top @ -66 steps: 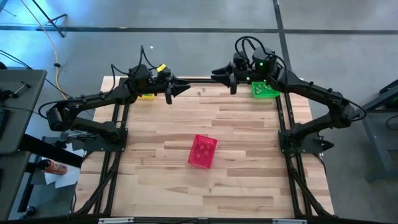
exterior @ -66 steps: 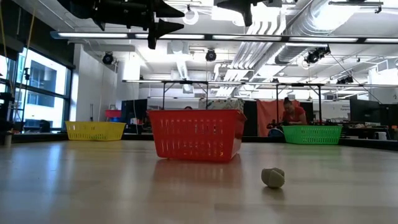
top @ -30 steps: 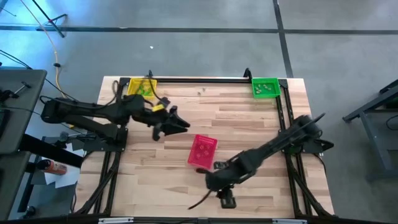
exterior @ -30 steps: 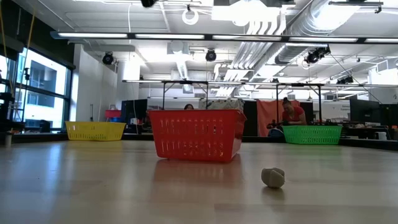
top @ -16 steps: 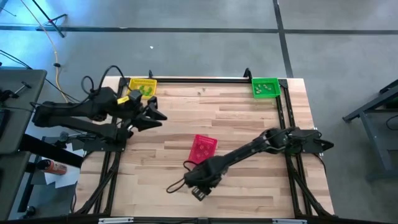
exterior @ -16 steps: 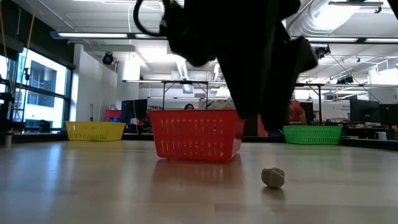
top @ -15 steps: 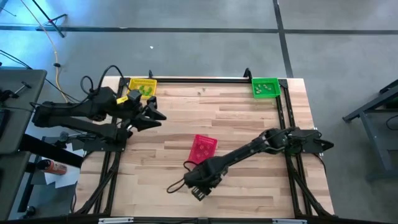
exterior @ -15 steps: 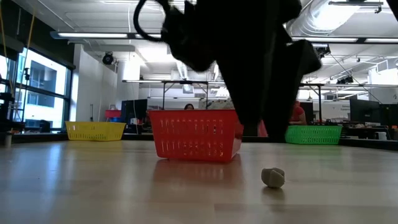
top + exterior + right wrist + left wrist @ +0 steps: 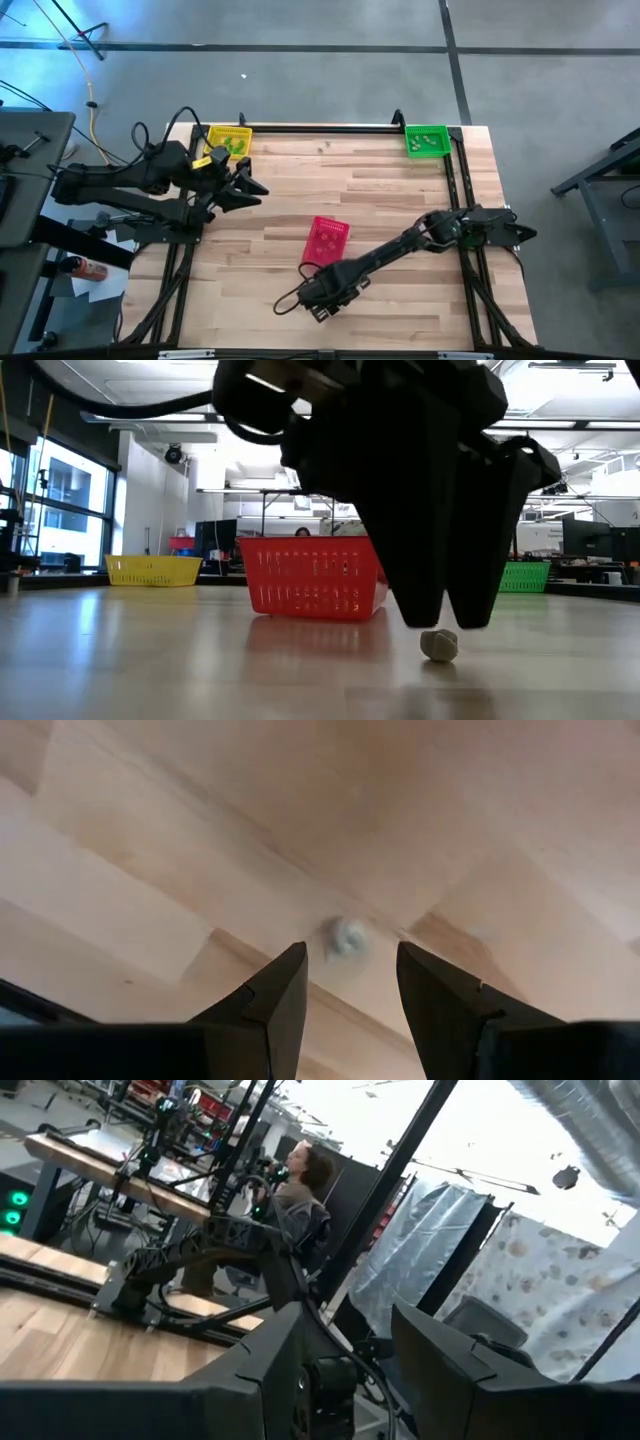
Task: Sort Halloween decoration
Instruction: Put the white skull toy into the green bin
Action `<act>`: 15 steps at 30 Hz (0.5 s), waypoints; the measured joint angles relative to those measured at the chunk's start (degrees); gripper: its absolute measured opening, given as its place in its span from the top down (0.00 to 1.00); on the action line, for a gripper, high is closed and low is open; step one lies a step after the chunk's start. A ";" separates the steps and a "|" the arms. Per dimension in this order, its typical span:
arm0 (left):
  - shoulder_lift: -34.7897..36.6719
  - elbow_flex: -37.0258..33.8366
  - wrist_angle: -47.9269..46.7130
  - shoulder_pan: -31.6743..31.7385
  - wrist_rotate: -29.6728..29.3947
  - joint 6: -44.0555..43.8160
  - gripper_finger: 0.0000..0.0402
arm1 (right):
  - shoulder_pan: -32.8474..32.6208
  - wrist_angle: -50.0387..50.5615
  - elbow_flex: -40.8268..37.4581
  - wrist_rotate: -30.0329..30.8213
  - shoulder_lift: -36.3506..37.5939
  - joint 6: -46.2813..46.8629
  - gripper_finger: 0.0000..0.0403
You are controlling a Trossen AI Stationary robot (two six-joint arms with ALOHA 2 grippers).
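Right claw (image 9: 447, 622) low over the counter (image 9: 400, 200) near its 6 o'clock edge, fingers (image 9: 272, 1005) parted with a clear gap, pointing down. A small pale trinket (image 9: 439, 645) sits on the wood just under the tips, in line with the gap, not gripped; whether the tips touch it cannot be told. In the right wrist view the trinket (image 9: 346, 936) lies just beyond the fingertips, centred between them.

Change since half a second ago: right claw (image 9: 318, 305) has dropped lower and shifted slightly toward the camera edge; in the low view it now fills far more of the scene and stands directly above the trinket, hiding part of the green basket. Trinket itself has not moved.

Left claw (image 9: 255, 189) waits at about 9 o'clock on the counter, near the yellow basket, position unchanged. Its fingers (image 9: 262, 1370) stand parted, holding nothing. A seated person (image 9: 296, 1200) shows in the room beyond it.

Containers:
- Pink basket (image 9: 326, 241), mid-counter, just at 12 o'clock of the right claw; holds several small items, kind not resolvable.
- Yellow basket (image 9: 228, 140), 11 o'clock corner; small green bits inside.
- Green basket (image 9: 426, 140), 1 o'clock corner; small pale specks inside.
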State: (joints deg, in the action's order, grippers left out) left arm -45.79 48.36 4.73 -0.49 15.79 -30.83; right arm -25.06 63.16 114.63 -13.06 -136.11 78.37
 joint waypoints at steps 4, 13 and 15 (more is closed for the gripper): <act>-0.10 0.00 -0.87 0.00 -0.03 -0.40 0.64 | -0.11 -1.06 0.00 0.38 -1.04 0.04 0.62; -0.05 0.00 -0.72 0.02 -0.17 -0.42 0.64 | -0.24 -1.12 0.11 1.80 -2.05 0.77 0.62; -0.05 0.00 -0.72 0.02 -0.19 -0.42 0.64 | -0.33 -1.04 0.12 3.22 -2.05 1.41 0.62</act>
State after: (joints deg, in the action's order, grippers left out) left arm -45.84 48.36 4.02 -0.47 15.60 -31.24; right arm -25.39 62.12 114.75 -9.84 -138.17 79.78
